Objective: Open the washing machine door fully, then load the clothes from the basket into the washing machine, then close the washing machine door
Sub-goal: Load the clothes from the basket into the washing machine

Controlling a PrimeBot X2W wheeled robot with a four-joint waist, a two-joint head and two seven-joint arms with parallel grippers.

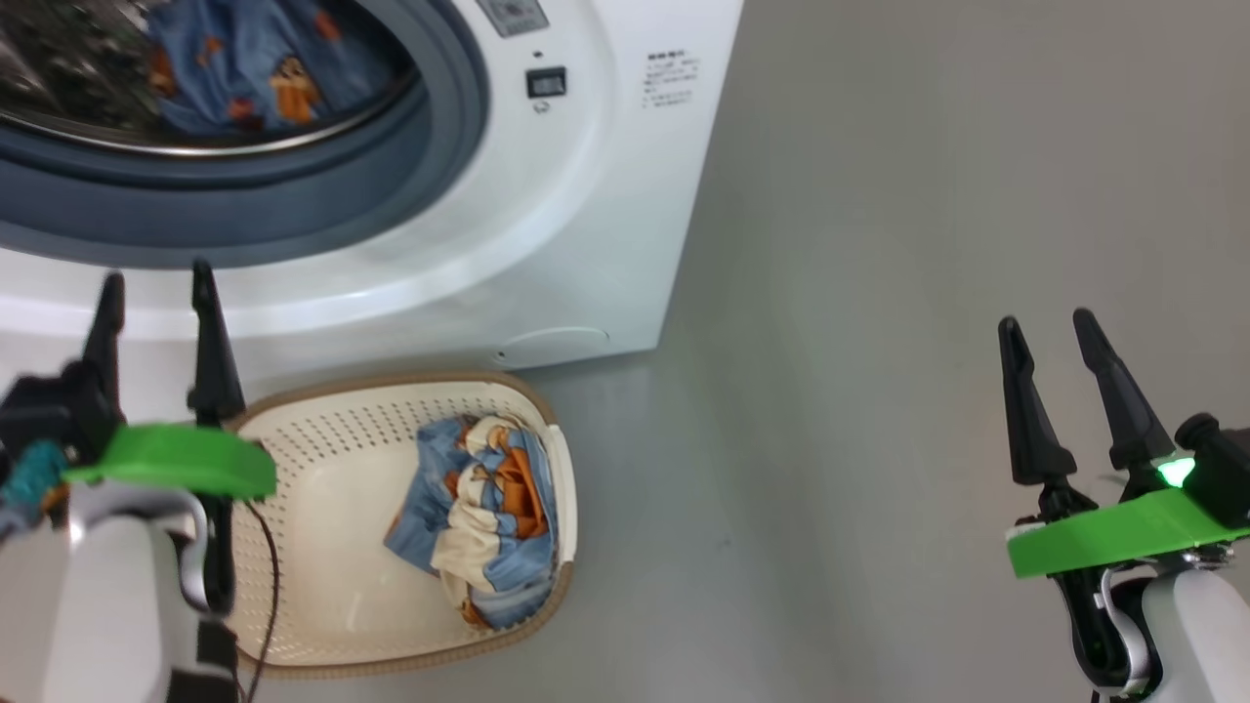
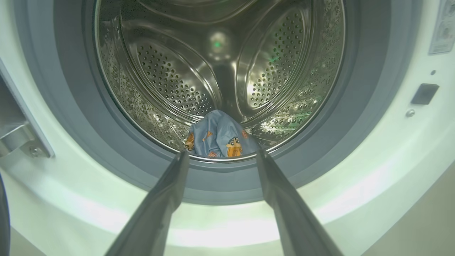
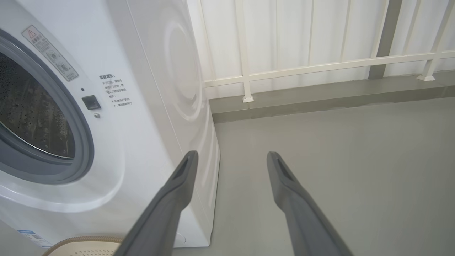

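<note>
The white washing machine (image 1: 605,176) stands with its drum mouth uncovered; its door is out of view. One piece of the light-blue clothes (image 1: 249,68) lies low in the steel drum (image 2: 220,71), also seen as a blue bundle (image 2: 218,140) in the left wrist view. More clothes (image 1: 488,513) lie bunched at the right side of the cream basket (image 1: 322,430) on the floor before the machine. My left gripper (image 1: 156,288) is open and empty, above the basket's left rim and facing the drum. My right gripper (image 1: 1050,327) hangs open and empty over bare floor, far right.
Grey floor (image 1: 928,244) stretches to the right of the machine. In the right wrist view a white railing (image 3: 320,65) and a low kerb (image 3: 320,99) run behind the machine's side. The blue-grey gasket (image 2: 71,106) rings the drum mouth.
</note>
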